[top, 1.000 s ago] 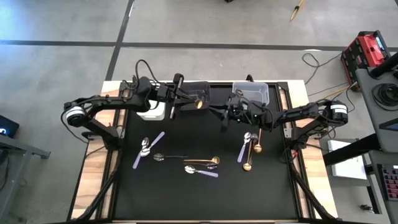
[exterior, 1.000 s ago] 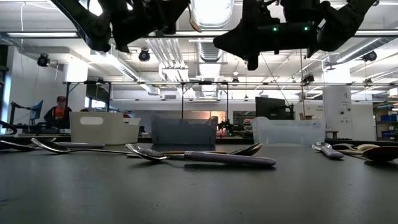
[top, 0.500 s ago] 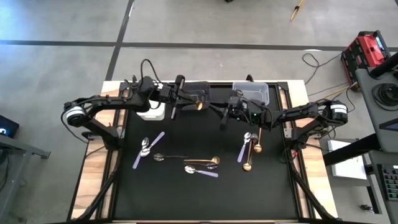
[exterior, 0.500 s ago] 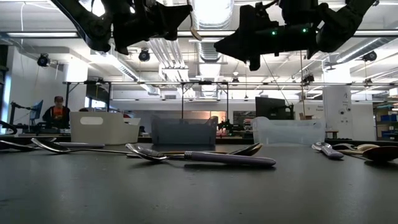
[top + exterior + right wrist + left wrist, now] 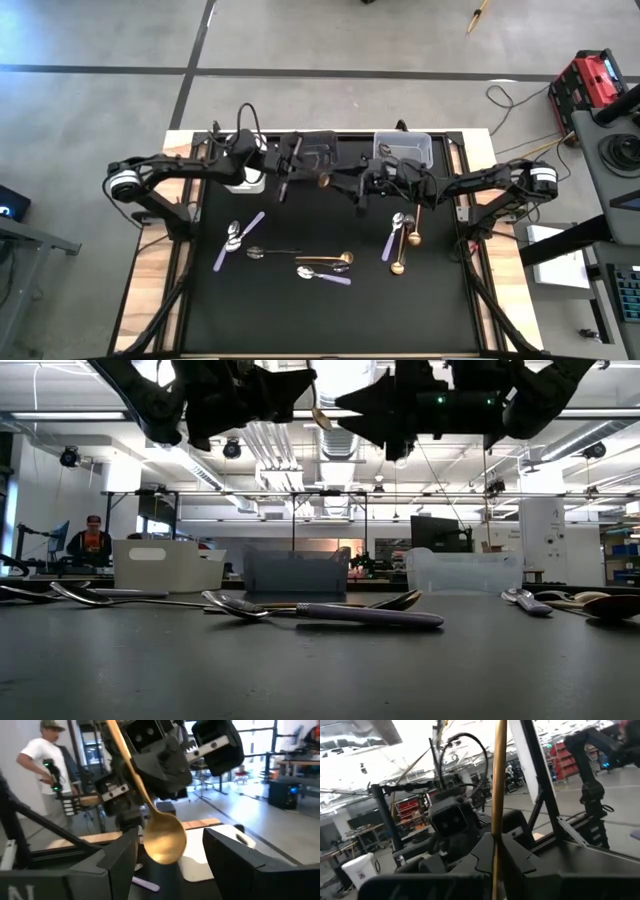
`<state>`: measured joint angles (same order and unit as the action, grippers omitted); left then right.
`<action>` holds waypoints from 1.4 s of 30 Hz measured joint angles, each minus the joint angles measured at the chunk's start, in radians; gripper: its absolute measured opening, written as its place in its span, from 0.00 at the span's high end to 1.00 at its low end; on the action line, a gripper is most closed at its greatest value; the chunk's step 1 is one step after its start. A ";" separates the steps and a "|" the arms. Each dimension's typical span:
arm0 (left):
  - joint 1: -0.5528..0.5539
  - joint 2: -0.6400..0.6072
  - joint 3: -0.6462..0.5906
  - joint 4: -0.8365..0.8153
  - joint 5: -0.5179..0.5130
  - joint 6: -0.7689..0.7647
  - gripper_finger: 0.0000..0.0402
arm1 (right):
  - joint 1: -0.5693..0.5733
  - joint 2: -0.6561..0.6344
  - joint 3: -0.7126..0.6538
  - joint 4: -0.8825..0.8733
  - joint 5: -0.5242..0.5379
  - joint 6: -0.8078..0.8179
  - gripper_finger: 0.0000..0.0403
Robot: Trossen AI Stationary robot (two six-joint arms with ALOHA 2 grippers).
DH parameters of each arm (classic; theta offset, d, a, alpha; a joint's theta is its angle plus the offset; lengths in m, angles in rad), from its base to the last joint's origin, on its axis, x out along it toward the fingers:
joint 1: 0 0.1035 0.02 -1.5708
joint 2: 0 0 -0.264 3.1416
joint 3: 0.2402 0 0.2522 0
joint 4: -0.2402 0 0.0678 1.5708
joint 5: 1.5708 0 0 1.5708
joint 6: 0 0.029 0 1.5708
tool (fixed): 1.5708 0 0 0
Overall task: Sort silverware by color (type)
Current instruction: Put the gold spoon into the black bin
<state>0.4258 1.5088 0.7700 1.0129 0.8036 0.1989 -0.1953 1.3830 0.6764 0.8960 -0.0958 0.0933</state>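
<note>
My left gripper (image 5: 291, 169) hangs above the table's far middle, shut on a gold spoon (image 5: 316, 178). The spoon's bowl (image 5: 163, 840) reaches toward my right gripper (image 5: 358, 186), which is open, one finger on each side of the bowl; whether they touch it I cannot tell. More silverware lies flat on the black mat: lilac-handled spoons (image 5: 239, 240) (image 5: 326, 275) (image 5: 392, 240), gold ones (image 5: 326, 258) (image 5: 405, 252) and a dark one (image 5: 272, 252). My left gripper pinches the gold spoon's slim handle (image 5: 496, 831) between its two fingers, which lie across it. The fingers come about level from the table's left. The spoon is lifted clear of the table, its bowl end pointing at my right gripper.
Three bins stand in a row along the far edge: white (image 5: 246, 181), dark (image 5: 322, 146) and clear (image 5: 407, 148). The mat's nearest third (image 5: 320, 320) lies bare. A person (image 5: 45, 765) stands in the room beyond the table.
My left gripper has carried the gold spoon a little toward the table's right edge and down, bringing its bowl up to my right gripper. My right gripper has kept its place, rolled slightly and opened its fingers.
</note>
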 joint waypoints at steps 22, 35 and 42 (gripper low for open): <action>-0.096 0.001 0.001 0.065 -0.099 0.081 1.00 | -0.002 0.086 0.078 0.014 -0.144 0.019 0.46; -0.094 0.001 0.001 0.054 -0.071 0.081 1.00 | -0.001 0.111 0.097 0.019 -0.152 0.011 0.61; -0.094 0.001 0.002 0.050 -0.067 0.081 1.00 | -0.001 0.110 0.097 0.019 -0.155 0.011 0.81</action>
<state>0.3317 1.5101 0.7715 1.0630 0.7362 0.2798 -0.1963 1.4933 0.7731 0.9154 -0.2508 0.1040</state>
